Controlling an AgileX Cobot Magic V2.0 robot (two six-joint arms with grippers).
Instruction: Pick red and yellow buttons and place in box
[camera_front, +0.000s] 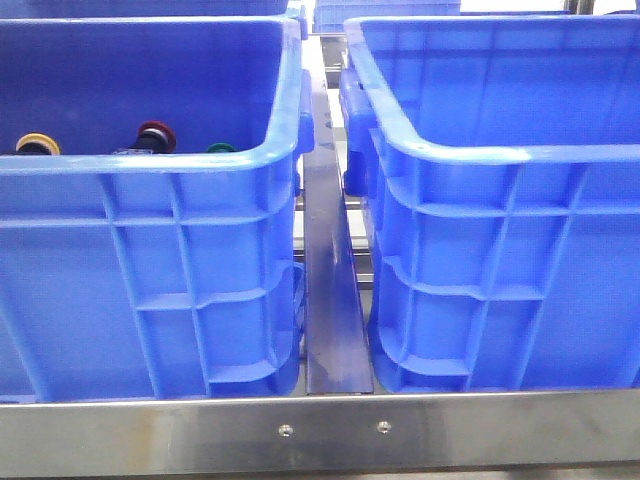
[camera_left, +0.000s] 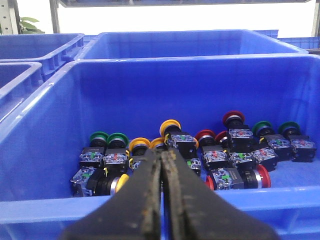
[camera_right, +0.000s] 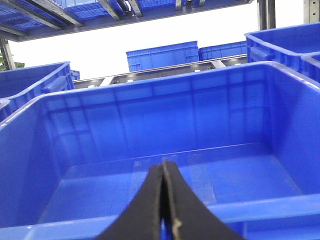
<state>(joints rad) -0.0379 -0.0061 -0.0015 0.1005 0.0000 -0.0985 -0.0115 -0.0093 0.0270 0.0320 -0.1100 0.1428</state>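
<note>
In the front view the left blue crate (camera_front: 150, 160) shows a yellow button cap (camera_front: 37, 144), a dark red cap (camera_front: 156, 133) and a green cap (camera_front: 222, 148) above its near rim. The left wrist view looks into that crate (camera_left: 45, 100): several buttons with dark bodies lie on its floor, among them yellow ones (camera_left: 170, 127) and red ones (camera_left: 233, 119). My left gripper (camera_left: 163, 152) is shut and empty, in front of the crate's near rim. My right gripper (camera_right: 163, 164) is shut and empty, in front of the empty right crate (camera_right: 165, 115). Neither gripper shows in the front view.
Green-capped buttons (camera_left: 99, 137) lie among the others. A steel rail (camera_front: 332, 290) runs between the two crates, and a steel bar (camera_front: 320, 432) crosses the front. More blue crates (camera_right: 161, 55) stand behind. The right crate (camera_front: 500, 200) has tape strips (camera_right: 200, 177) on its floor.
</note>
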